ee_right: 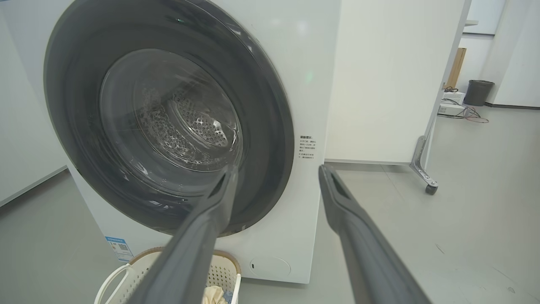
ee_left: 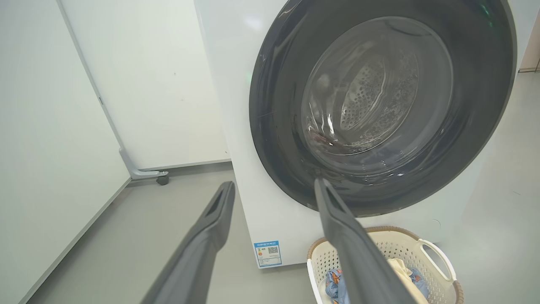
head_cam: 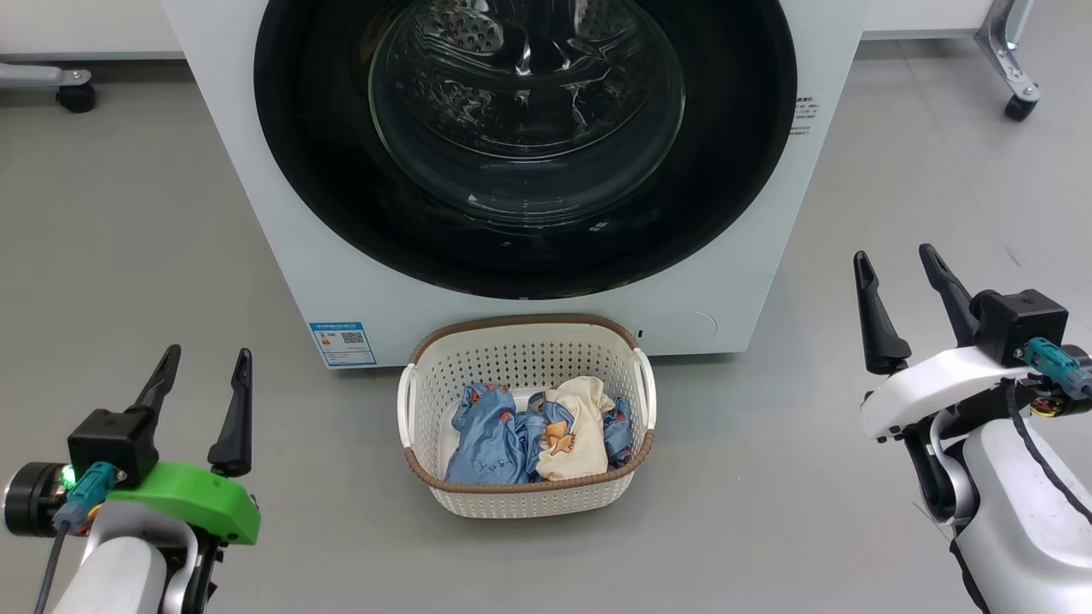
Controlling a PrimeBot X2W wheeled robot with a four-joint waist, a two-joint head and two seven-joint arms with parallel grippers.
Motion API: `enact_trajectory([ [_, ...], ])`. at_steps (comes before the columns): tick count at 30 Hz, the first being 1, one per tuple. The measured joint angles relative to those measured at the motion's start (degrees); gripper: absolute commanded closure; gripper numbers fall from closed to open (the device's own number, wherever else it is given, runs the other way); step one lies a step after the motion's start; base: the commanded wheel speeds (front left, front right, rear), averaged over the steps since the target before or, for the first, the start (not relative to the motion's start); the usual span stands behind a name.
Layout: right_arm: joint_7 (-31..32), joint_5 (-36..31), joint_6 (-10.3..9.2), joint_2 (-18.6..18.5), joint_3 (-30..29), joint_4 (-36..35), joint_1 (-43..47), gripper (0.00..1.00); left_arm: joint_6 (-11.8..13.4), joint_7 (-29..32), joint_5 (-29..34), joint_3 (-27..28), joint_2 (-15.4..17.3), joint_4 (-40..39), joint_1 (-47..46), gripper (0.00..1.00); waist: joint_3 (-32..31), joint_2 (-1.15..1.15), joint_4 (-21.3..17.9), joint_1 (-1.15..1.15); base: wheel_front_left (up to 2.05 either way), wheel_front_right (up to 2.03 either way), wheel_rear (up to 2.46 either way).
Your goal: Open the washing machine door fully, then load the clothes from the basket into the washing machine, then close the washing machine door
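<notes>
- Looks like a lab or test room rather than a home.
- Smooth grey floor [head_cam: 128, 256], running wide on every side.
- White partition [ee_right: 379, 76] standing on metal feet with castors [ee_right: 430, 188].
- Lone washer [head_cam: 358, 290] set out on open floor before such panels.
- Farther back: dark bin [ee_right: 479, 92], loose cables [ee_right: 472, 116] on the ground, cardboard sheet [ee_right: 455, 67] leaning at a wall.

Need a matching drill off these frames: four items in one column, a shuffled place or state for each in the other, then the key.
1. round glossy black washing machine door
2. cream-white perforated plastic basket
3. light blue and cream clothes
4. left gripper

A. open, holding nothing
B. heaped in the basket
C. shut against the white washing machine
D. standing on the grey floor

Pairs: 1-C, 2-D, 3-B, 4-A
</notes>
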Motion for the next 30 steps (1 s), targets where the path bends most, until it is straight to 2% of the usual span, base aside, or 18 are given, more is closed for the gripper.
enact_trajectory([
  [30,0.0,-1.8,0.45,-0.2,-2.0,-0.6,-0.1,0.0,-0.5,0.0,1.5,1.8,0.1,0.6,-0.2,0.0,0.0,0.0,-0.1,0.0,0.02,0.02,-0.04],
])
